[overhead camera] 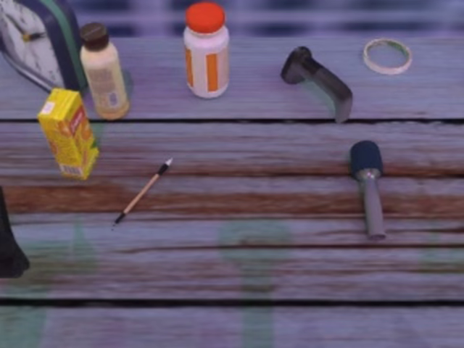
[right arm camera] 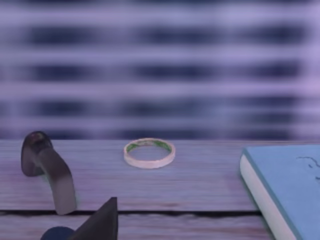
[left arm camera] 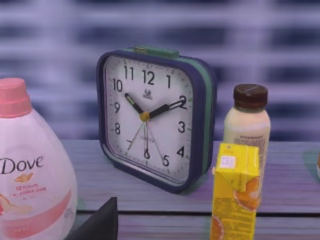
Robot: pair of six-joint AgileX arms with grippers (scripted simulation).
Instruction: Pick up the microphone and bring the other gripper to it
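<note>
Top view: the microphone (overhead camera: pixel 367 185) lies flat on the table (overhead camera: pixel 239 268), right of centre, untouched. Dark blue-black rounded head points to the far edge, slim grey shaft runs toward the near edge. Dark bent tool (overhead camera: pixel 319 80) sits beyond it, apart; tape ring (overhead camera: pixel 387 56) in the far right corner. Pencil (overhead camera: pixel 143 191) lies diagonal left of centre, yellow carton (overhead camera: pixel 68 133), cream bottle (overhead camera: pixel 104 70), orange-capped white bottle (overhead camera: pixel 206 49) and clock (overhead camera: pixel 36 40) on the left and far side. Left arm (overhead camera: pixel 9 246) is just a dark shape at the left edge; neither claw shows here.

Left wrist view: one dark fingertip (left arm camera: pixel 100 222) in frame, nothing held, opening width can't tell. Clock, pink Dove bottle (left arm camera: pixel 30 175), carton ahead.

Right wrist view: one dark fingertip (right arm camera: pixel 100 222) only, touching nothing, opening can't tell. Mic head peeks beside it. Bent tool, tape ring, blue book (right arm camera: pixel 287 185) beyond.
</note>
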